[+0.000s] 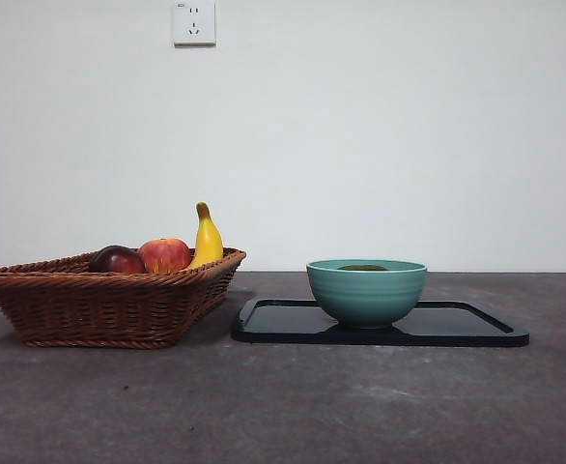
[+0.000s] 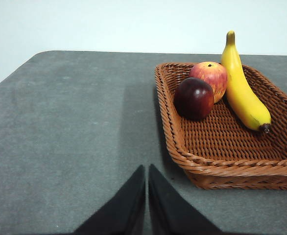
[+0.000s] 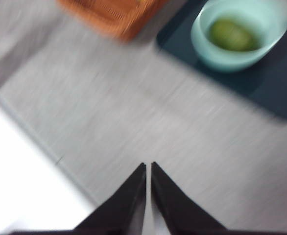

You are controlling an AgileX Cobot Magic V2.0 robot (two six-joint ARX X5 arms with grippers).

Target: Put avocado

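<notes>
Avocado [image 3: 230, 34] lies inside teal bowl [image 1: 366, 290]; bowl stands on black tray [image 1: 476, 327], just beside wicker basket [image 1: 90, 304]. From front only avocado's top shows over rim. Basket holds dark red fruit [image 2: 194, 98], apple [image 2: 210, 77], banana [image 2: 242, 88]. Bare table [image 1: 283, 406] in front. Left gripper [image 2: 147, 171] near basket corner, jaws together, empty. Right gripper [image 3: 148, 169] over bare table, well away from bowl, jaws together, empty; view blurred.

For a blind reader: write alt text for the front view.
A dull green avocado barely shows above the rim of a teal ceramic bowl on a black tray. Left, a wicker basket holds a dark plum, red apple and banana.
</notes>
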